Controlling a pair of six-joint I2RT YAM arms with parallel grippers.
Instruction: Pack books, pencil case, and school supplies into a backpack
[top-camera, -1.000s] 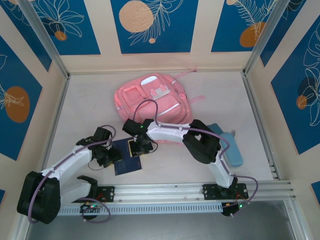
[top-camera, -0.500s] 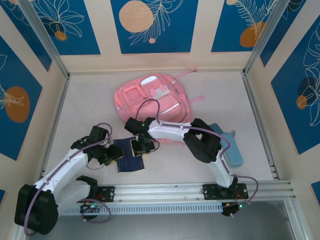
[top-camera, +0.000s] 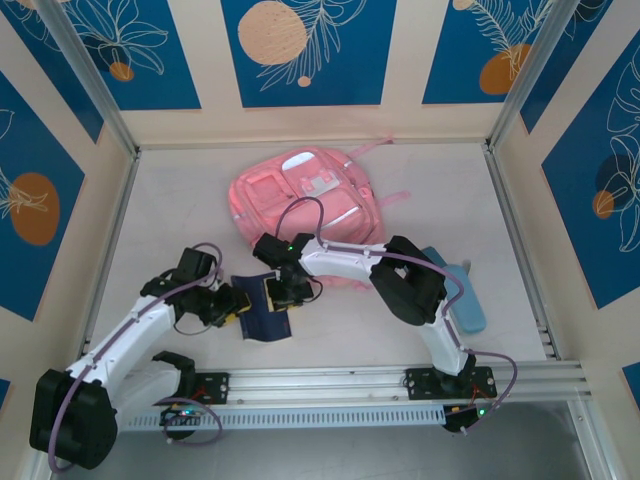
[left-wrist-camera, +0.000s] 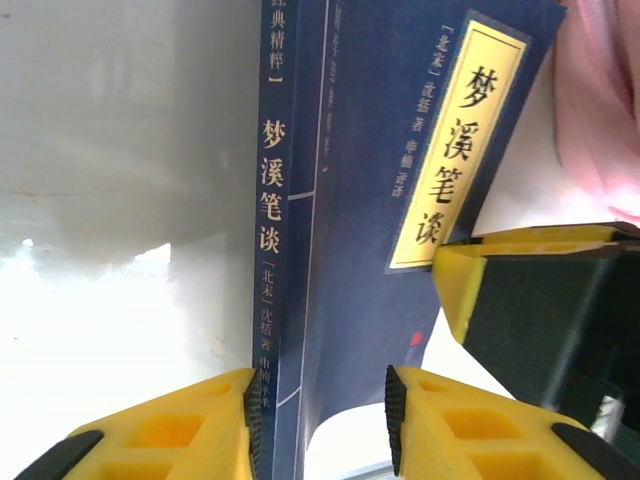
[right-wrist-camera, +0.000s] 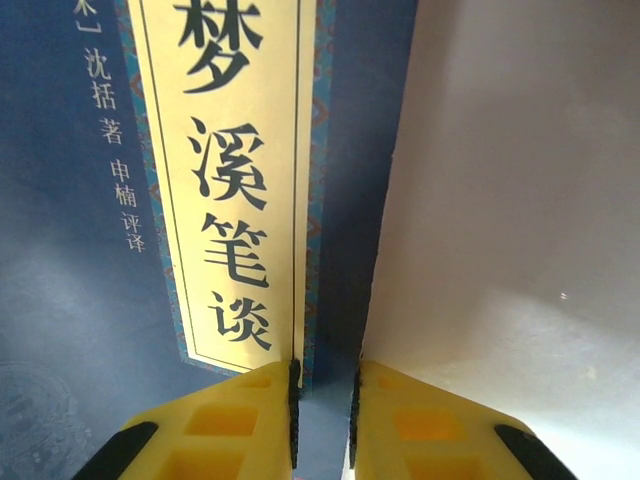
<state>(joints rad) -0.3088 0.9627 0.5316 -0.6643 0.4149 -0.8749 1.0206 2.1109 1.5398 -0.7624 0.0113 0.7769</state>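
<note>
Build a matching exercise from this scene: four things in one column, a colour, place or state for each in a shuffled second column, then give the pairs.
Column one
1. backpack
2. pencil case
3. navy book
4. right gripper

Column two
A. light blue, lying far to the right
B. closed on a book's edge
C. pink, the biggest item
D. yellow title strip on its cover

Pairs: 1-C, 2-A, 3-D, 4-B
</note>
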